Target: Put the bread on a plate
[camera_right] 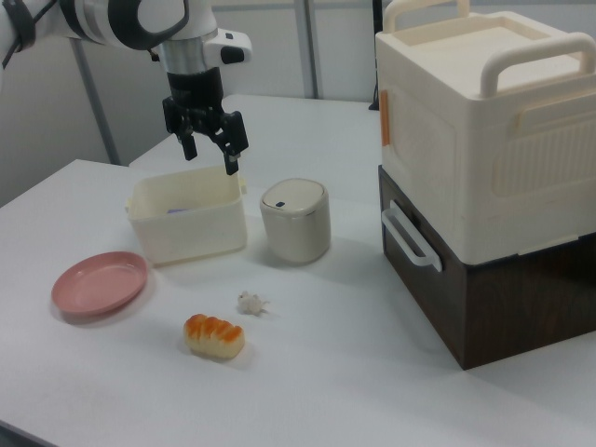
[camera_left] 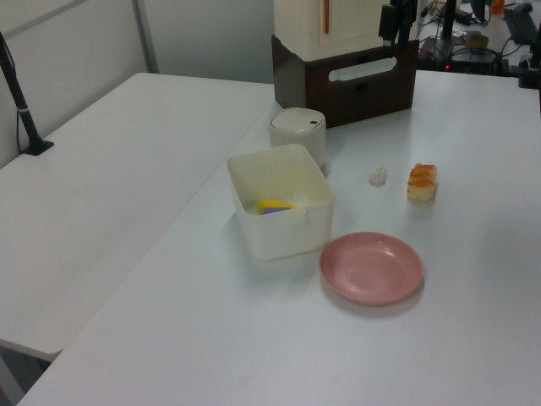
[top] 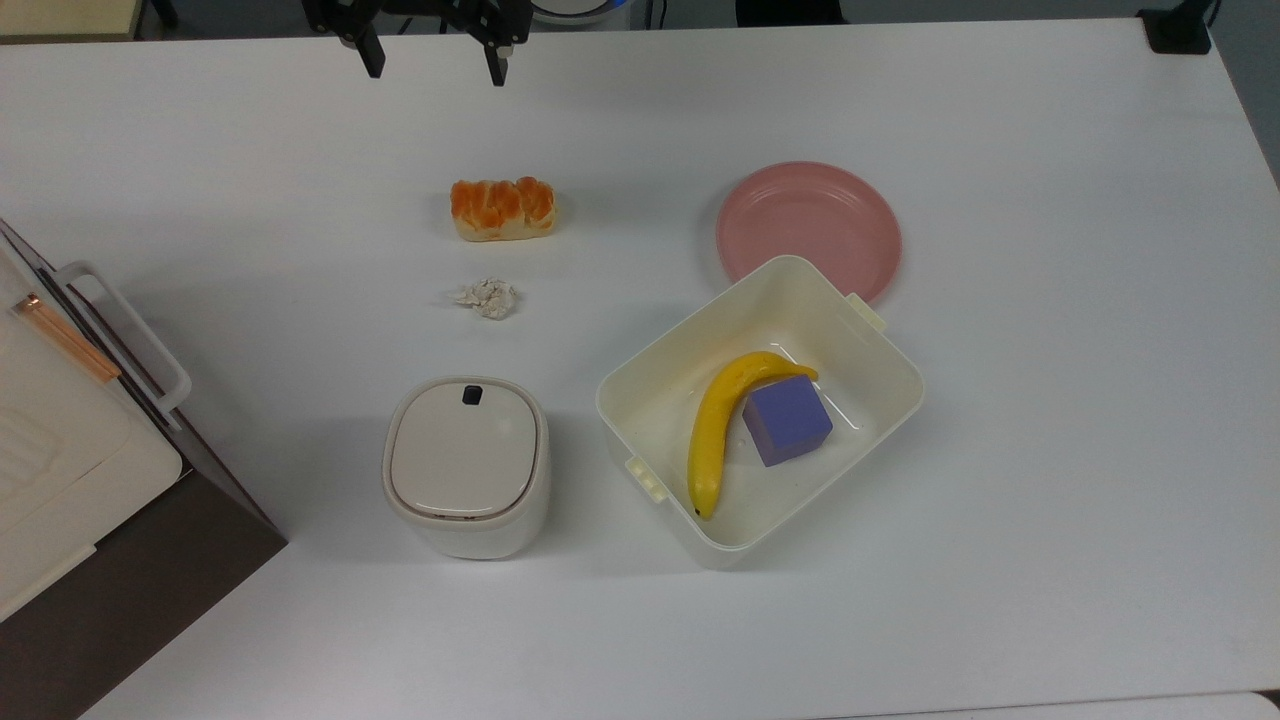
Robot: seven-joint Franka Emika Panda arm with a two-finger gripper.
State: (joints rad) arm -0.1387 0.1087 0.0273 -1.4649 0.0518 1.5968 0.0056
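Pincer (top: 432, 58) released, fingers spread wide, holding nothing; it hangs high over the worktop (top: 1050, 560) near the edge at the top view's top. Nothing grasped yet, so by my judgement the step in hand is the approach to the bread (top: 502, 209).

Bread lies flat on the bare worktop, long axis running along the top view's left-right, roughly below and a little inward of my pincer. Plate (top: 808, 220) sits well apart from it toward the top view's right, its near rim touching or slightly under the corner of the cream tub (top: 870, 345); I cannot tell which. Plate is bare.

Notes for a good grasp:
- Come straight down and close across the short width, on the pale sides. The loaf looks soft; squeeze gently.
- Paper ball (top: 487, 298) lies near the bread on the side away from me; keep fingers off it.
- Lift high enough to clear the plate's raised rim.
- Release over the plate's half farthest from the tub, to avoid the tub wall.
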